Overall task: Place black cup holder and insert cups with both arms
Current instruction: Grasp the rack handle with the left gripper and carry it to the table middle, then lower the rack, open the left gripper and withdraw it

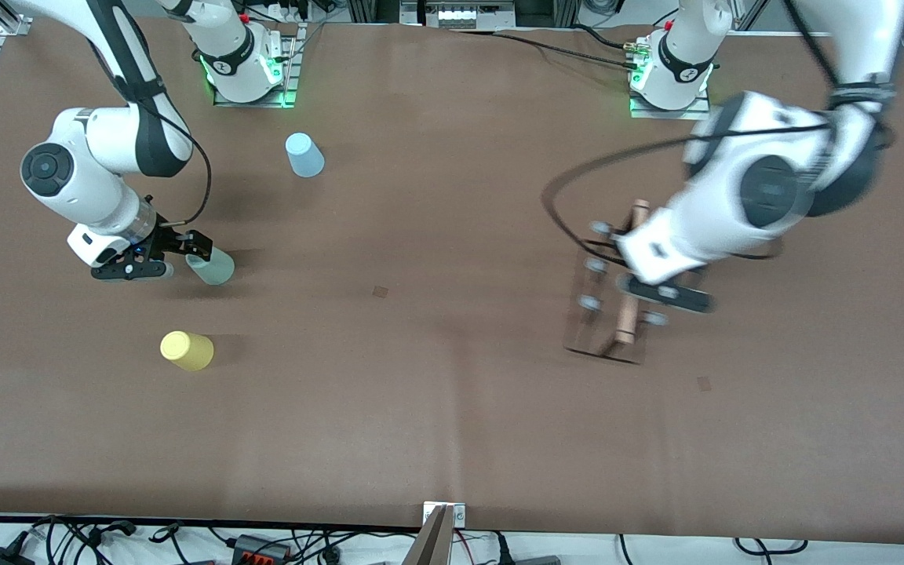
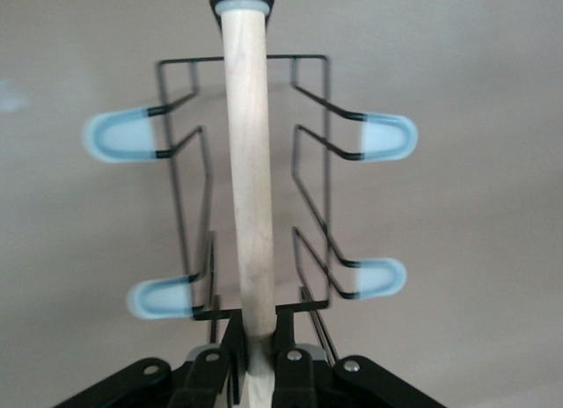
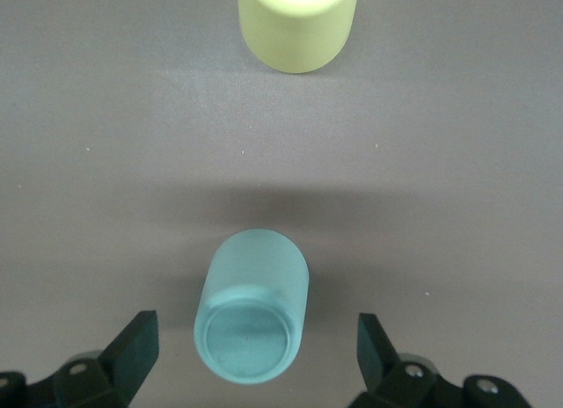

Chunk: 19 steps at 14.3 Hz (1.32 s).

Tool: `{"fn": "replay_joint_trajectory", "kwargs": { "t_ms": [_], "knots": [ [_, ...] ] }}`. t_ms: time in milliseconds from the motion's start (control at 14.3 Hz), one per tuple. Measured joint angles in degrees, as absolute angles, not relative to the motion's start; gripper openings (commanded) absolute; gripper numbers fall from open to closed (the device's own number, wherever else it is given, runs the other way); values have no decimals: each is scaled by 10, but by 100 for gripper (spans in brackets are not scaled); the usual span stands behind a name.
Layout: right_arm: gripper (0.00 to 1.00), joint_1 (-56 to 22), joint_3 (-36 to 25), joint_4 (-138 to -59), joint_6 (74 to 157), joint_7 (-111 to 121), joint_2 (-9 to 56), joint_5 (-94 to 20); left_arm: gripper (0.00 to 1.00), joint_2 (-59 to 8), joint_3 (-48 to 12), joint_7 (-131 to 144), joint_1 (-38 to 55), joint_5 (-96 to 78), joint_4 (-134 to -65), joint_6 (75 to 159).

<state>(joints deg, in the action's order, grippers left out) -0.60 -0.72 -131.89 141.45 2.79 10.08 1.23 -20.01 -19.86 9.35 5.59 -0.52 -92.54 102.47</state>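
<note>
The black cup holder (image 1: 626, 322) hangs tilted from my left gripper (image 1: 640, 292), over the left arm's end of the table. In the left wrist view that gripper (image 2: 261, 351) is shut on the wooden rod handle (image 2: 246, 162), with blue-tipped pegs (image 2: 387, 135) on both sides. My right gripper (image 1: 173, 259) is open and above the pale green cup (image 1: 211, 267). In the right wrist view the green cup (image 3: 252, 320) stands upside down between the spread fingers (image 3: 134, 345). The yellow cup (image 1: 187, 350) (image 3: 297, 25) stands nearer the front camera. The light blue cup (image 1: 304, 154) stands farther back.
Brown cloth (image 1: 452, 408) covers the table. The arm bases (image 1: 248, 67) (image 1: 668, 78) stand along its back edge. Two small dark marks (image 1: 380, 291) (image 1: 704, 383) lie on the cloth. A metal bracket (image 1: 442, 534) and cables sit at the front edge.
</note>
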Motion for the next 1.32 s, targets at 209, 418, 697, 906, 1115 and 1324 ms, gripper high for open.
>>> {"fn": "replay_joint_trajectory", "kwargs": {
  "t_ms": [209,418,697,906,1115,1324],
  "knots": [
    [100,-6,-7,-1319,1429,27,119,12,1,-246,-204,163,131,-5,-888,1036],
    [100,-6,-7,-1320,1430,-1,131,12,1,-290,-204,228,183,-5,-850,1079],
    [100,-6,-7,-1320,1431,-32,141,12,1,-326,-204,300,217,-5,-837,1158],
    [100,-7,-7,-1320,1432,-42,147,12,1,-341,-204,383,246,-5,-835,1196],
    [100,-7,-7,-1321,1432,-43,148,12,1,-348,-204,439,265,-5,-834,1209],
    [100,-8,-7,-1321,1439,-44,150,12,1,-359,-204,447,276,-5,-826,1213]
  ]
}}
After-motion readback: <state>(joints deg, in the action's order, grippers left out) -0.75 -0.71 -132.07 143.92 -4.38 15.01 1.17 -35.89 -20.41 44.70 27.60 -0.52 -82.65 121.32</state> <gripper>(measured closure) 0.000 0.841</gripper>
